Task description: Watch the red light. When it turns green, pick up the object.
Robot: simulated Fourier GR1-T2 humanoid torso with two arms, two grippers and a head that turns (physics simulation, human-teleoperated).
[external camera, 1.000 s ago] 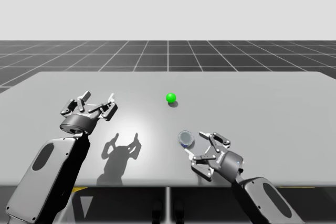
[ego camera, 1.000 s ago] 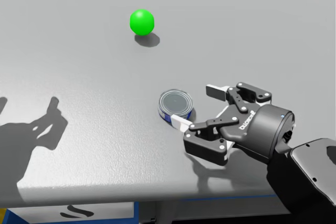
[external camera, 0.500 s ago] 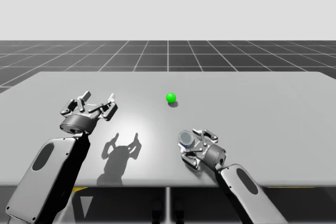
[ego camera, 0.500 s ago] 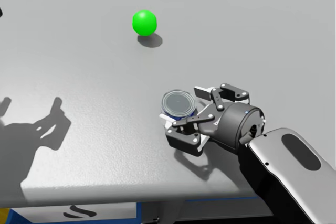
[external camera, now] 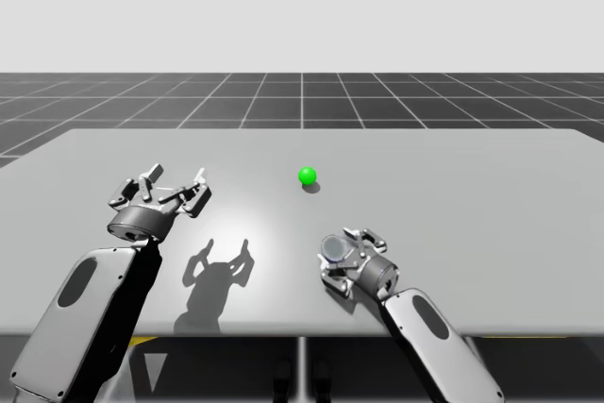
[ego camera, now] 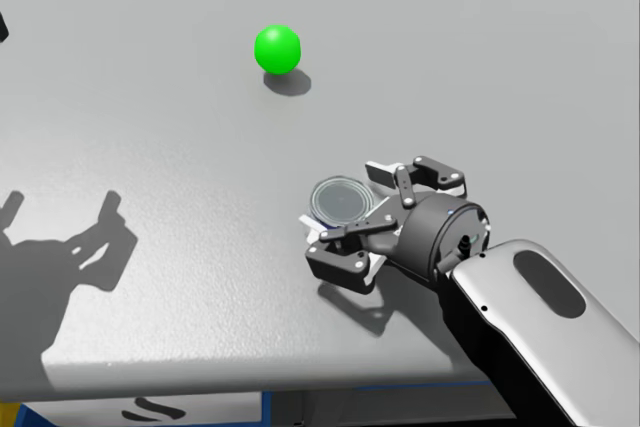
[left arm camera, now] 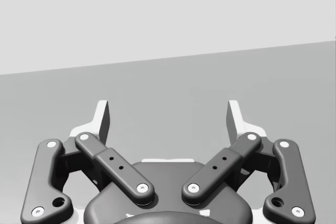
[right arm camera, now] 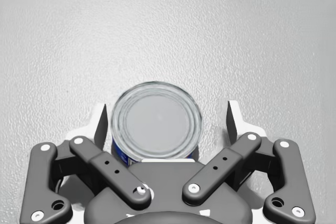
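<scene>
right gripper (right arm camera: 167,120) advanced around can (right arm camera: 157,124) | fingers spread, not clamped | left gripper (left arm camera: 168,121) spread, nothing held

Table (external camera: 472,195): one flat grey slab, matte, with a fine grain visible close up. Surface level, far edge straight.

Items resting directly on it, two:

1. Green sphere (external camera: 307,176), small, near the middle of the slab, a short shadow touching its base.
2. Low round can (external camera: 333,248), upright (silver lid up, blue side wall), at 5 o'clock from the sphere and nearer the front edge. The two are well apart.

A dark forked shadow (external camera: 219,271) falls on the slab at 9 o'clock from the can.
</scene>
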